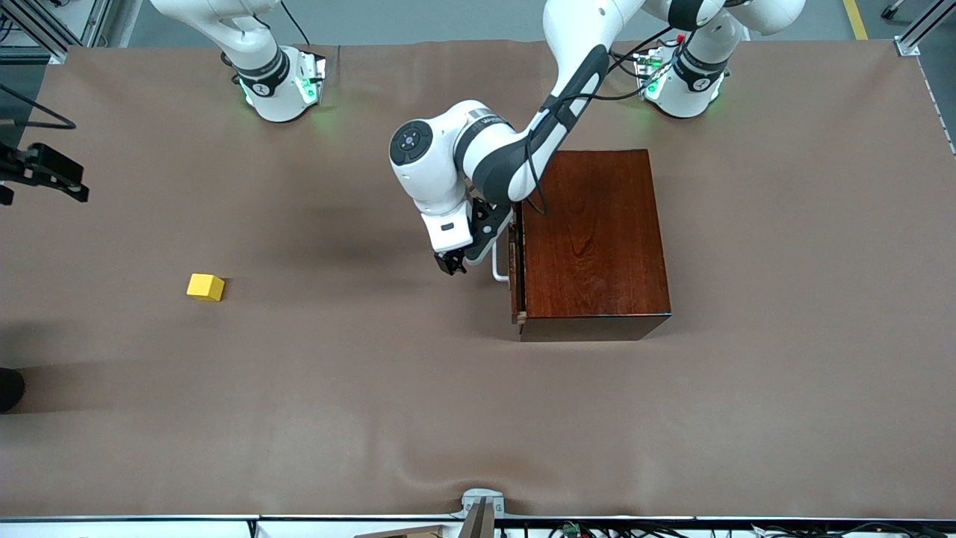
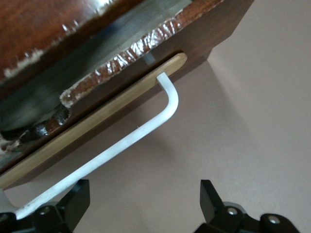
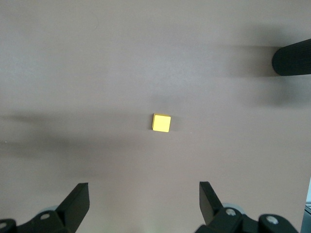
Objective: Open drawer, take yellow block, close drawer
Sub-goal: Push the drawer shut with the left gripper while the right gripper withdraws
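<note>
The dark reddish-brown wooden box stands mid-table toward the left arm's end. Its drawer is pushed in almost flush, and only a thin pale wood strip shows along its front. My left gripper hangs open just in front of the white loop handle. In the left wrist view the handle runs past one fingertip, and nothing is between the jaws. The yellow block lies on the bare table toward the right arm's end. My right gripper hovers open high over the block.
A brown mat covers the whole table. My black right gripper juts in at the edge by the right arm's end, and a dark rounded object lies nearer the front camera. Both arm bases stand at the table's robot edge.
</note>
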Tool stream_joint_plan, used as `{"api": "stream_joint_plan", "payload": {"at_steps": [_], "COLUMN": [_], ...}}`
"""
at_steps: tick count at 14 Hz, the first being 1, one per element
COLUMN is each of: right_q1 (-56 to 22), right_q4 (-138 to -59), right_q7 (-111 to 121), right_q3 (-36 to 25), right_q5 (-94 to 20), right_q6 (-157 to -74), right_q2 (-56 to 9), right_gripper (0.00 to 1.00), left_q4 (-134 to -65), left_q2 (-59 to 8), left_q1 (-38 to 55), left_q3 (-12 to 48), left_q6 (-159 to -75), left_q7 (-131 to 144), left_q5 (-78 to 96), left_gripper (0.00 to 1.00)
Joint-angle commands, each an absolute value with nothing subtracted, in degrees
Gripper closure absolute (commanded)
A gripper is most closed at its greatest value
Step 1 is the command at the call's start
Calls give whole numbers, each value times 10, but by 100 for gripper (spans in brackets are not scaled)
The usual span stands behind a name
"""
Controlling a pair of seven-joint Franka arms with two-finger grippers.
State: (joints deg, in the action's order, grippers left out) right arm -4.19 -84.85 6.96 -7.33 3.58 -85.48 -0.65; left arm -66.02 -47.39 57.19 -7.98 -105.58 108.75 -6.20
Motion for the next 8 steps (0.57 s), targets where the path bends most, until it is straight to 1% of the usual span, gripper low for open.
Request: {"api": "stream_joint_plan", "payload": {"at_steps": [1,5,8], "right_q1": [-20,-11,-22], "right_q4": [-918,-906,-866], "right_q7": [81,126,124], "right_q3": [-73,-74,-69], "right_q5": [40,39,39], "right_q6": [-890,-883,-870], "right_q2": [43,40,29], "right_gripper": [0,0,0], "left_q4": [-668,-668,-668], "left_q2": [-456,-454,-451], "left_q1": [559,549,541], "left_q3": [-83,-83,-83], "left_q6": [-1028,-1007,-1006], "left_q7": [1075,1076,1076], "left_q5": [-65,-65,-64], "left_gripper": [0,0,0]}}
